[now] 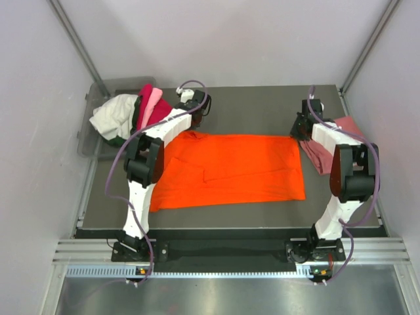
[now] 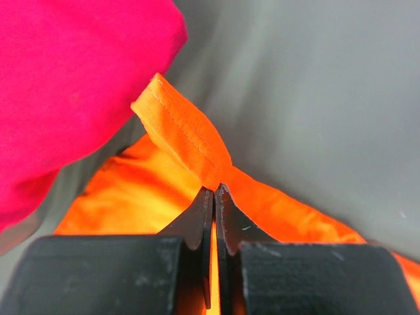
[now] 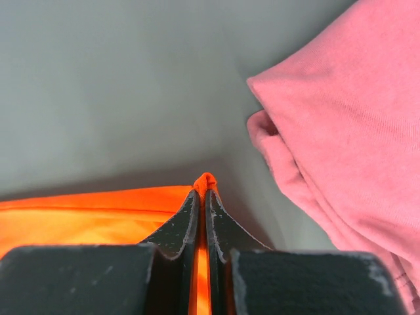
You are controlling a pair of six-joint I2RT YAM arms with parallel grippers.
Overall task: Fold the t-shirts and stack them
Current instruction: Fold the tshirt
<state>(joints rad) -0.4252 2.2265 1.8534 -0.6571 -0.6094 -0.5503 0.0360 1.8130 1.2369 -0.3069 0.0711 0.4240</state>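
The left gripper [image 2: 213, 190] and right gripper [image 3: 202, 191] each pinch tight a far corner of the orange t-shirt [image 1: 230, 170], spread on the bench [image 1: 262, 105] (only wrist views show the nipped hems).

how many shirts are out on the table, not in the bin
2: the orange shirt spread across the middle; the pink shirt folded at the right, partly hidden by the right arm. More shirts are heaped in the bin.
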